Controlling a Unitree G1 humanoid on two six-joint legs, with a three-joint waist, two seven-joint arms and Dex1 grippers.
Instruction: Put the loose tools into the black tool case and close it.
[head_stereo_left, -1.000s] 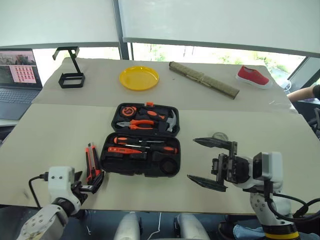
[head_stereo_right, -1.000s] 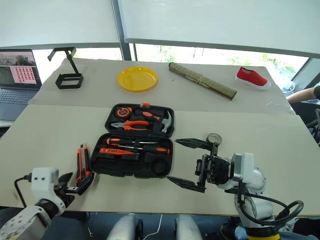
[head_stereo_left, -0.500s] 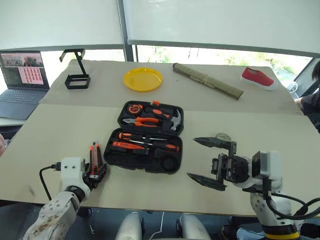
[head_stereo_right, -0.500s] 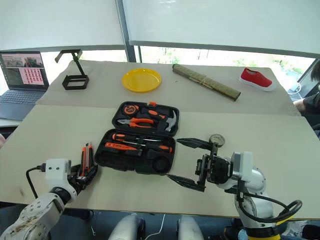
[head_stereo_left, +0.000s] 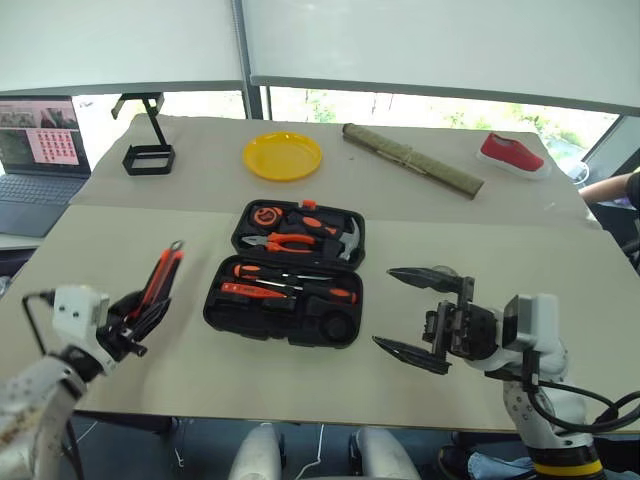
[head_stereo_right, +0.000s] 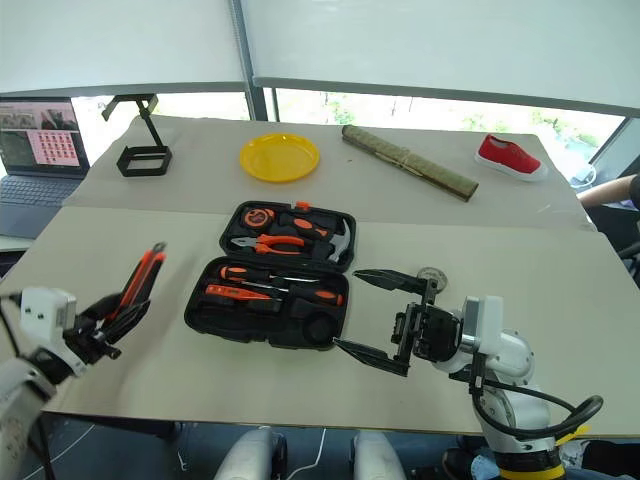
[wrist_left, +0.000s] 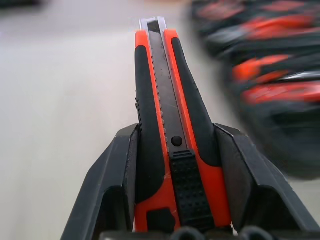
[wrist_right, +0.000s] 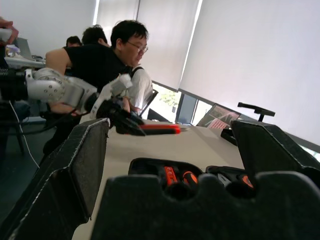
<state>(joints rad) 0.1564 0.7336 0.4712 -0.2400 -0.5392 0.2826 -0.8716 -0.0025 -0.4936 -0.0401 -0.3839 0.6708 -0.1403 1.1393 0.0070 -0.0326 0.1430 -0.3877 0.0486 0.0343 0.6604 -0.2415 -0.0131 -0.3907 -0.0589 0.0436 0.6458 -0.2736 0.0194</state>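
the left gripper (head_stereo_left: 140, 312) was clamped on the orange-black utility knife (head_stereo_left: 160, 278), its two black fingers (wrist_left: 112, 190) pressing the handle from either side near the slider end. the knife was up off the table (head_stereo_left: 120, 230), its blade end slanting up and away beyond the fingertips. from this gripper, the black tool case (head_stereo_left: 290, 285) lay just off to its right on the table, lid thrown fully back and flat. in the half of the case nearer the robot, level with the held knife, lay the two black-and-orange-handled screwdrivers (head_stereo_left: 300, 290) and the small all-orange tester screwdriver (head_stereo_left: 240, 291) in their recesses; a recess along the near edge looked dark and unfilled. the far half, beyond the knife's tip and to its right, held the orange-handled pliers (head_stereo_left: 285, 242) and the hammer (head_stereo_left: 345, 240).

the right gripper (head_stereo_left: 415, 312) stood with its fingers spread wide, gripping nothing, turned sideways toward the case, which sat just past its fingertips. a small round grey roll (head_stereo_right: 430, 276) lay on the table just behind its farther finger, partly hidden by it.

well beyond both hands, on the far part of the table, sat a black wire stand (head_stereo_left: 145, 150), a yellow plate (head_stereo_left: 282, 156), a rolled mat (head_stereo_left: 410, 160) and a red shoe (head_stereo_left: 510, 153). a laptop (head_stereo_left: 35, 150) stood far out past the left gripper's outer side. in the right wrist view, a person in a black shirt (wrist_right: 100, 70) sat behind the left arm.
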